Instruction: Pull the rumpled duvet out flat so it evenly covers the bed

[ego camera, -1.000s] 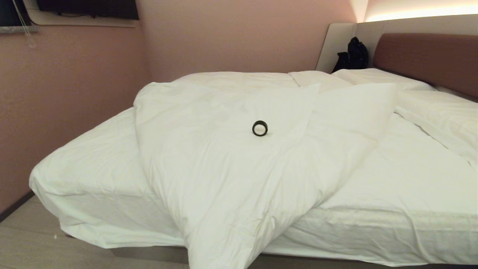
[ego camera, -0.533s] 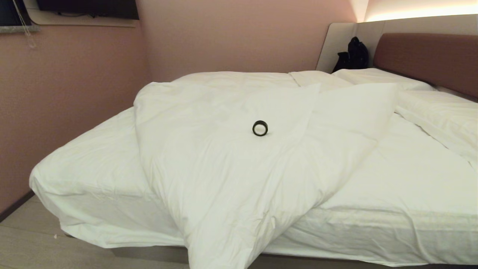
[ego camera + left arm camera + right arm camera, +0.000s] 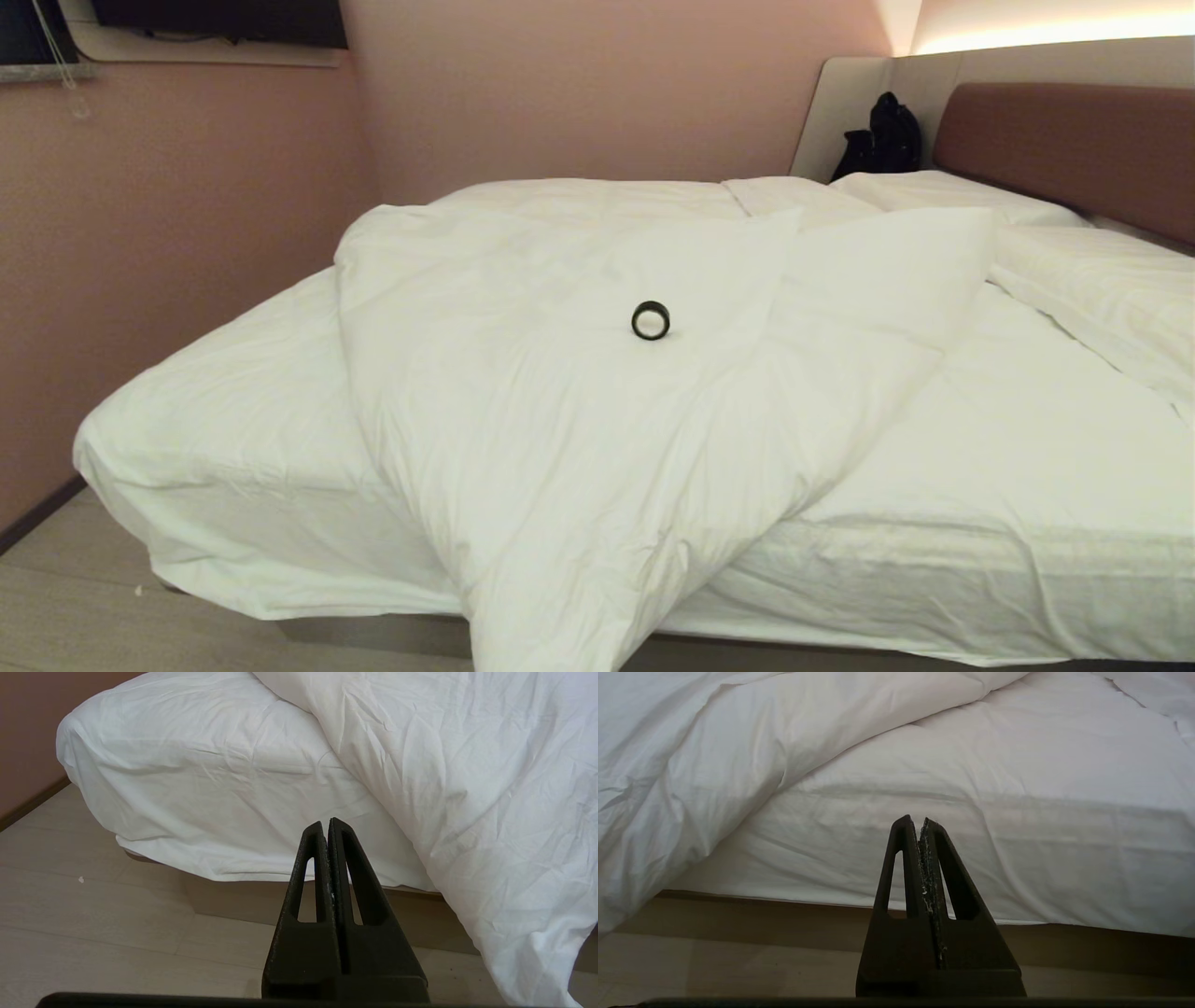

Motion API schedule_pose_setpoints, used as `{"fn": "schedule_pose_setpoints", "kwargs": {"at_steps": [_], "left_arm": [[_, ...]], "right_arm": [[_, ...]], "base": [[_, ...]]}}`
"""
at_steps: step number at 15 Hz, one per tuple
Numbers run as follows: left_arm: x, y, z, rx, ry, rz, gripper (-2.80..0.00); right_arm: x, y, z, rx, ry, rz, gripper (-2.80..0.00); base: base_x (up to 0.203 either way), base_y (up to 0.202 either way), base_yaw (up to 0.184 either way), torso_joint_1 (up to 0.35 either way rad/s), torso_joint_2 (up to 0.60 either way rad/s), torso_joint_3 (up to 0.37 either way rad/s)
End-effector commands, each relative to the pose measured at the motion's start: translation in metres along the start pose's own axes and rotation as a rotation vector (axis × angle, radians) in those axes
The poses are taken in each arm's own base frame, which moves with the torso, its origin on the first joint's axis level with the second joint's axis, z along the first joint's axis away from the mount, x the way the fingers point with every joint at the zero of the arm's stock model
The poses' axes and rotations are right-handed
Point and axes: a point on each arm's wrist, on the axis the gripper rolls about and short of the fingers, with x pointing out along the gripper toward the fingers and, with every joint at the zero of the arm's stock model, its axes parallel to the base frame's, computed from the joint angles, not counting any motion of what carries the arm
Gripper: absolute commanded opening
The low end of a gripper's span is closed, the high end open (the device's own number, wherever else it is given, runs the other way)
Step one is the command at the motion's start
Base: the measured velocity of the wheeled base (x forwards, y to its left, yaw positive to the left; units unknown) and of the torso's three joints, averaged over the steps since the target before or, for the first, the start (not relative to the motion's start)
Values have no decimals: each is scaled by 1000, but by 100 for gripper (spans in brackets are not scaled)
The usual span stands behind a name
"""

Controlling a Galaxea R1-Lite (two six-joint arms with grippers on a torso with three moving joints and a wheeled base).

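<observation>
Neither arm appears in the head view; each wrist view shows its own hand low over the floor in front of the bed's near side. The left hand (image 3: 327, 823) is clenched on nothing, its two fingers pressed flat together, and the right hand (image 3: 914, 820) is likewise clamped shut and empty. Ahead of both, the duvet (image 3: 579, 411) lies bunched in a diagonal heap across the bed (image 3: 980, 569), with one thick fold spilling over the near edge toward the floor, between the two hands and nearer the left one. The fitted sheet (image 3: 224, 392) is bare beyond the left hand and also beyond the right. A small black ring, perhaps a roll of tape (image 3: 650, 320), stands on edge on top of the duvet, far past both hands, and pillows (image 3: 1102, 289) lie up by the headboard (image 3: 1074, 140). The job looks not yet begun, and several things could spoil it. Any pull on the duvet may tip the roll so that it runs off the bed or ends up buried in a fold. A hand closing too deep at the near edge could pinch the fitted sheet together with the duvet and drag it off the mattress. Pulling only the hanging fold would probably slide the whole heap floorward instead of spreading it.
</observation>
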Motion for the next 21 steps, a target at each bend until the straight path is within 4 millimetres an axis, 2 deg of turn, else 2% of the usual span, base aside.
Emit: {"fn": "schedule_pose_setpoints", "kwargs": {"at_steps": [1,5,7,9,13,19,21], "left_arm": [[0,0,0,-1,0,0,-280],[0,0,0,-1,0,0,-280],[0,0,0,-1,0,0,-280],[0,0,0,-1,0,0,-280],[0,0,0,-1,0,0,-280],[0,0,0,-1,0,0,-280],[0,0,0,-1,0,0,-280]], "right_arm": [[-3,0,8,-11,-8,11,-280],[-20,1,50,-13,-27,100,-280],[-20,1,60,-12,-18,119,-280],[-11,1,85,-8,3,120,-280],[33,-1,128,-3,27,124,-280],[138,1,186,1,54,202,-280],[176,6,199,2,63,242,-280]], "base": [[0,0,0,0,0,0],[0,0,0,0,0,0],[0,0,0,0,0,0],[0,0,0,0,0,0],[0,0,0,0,0,0],[0,0,0,0,0,0],[0,0,0,0,0,0]]}}
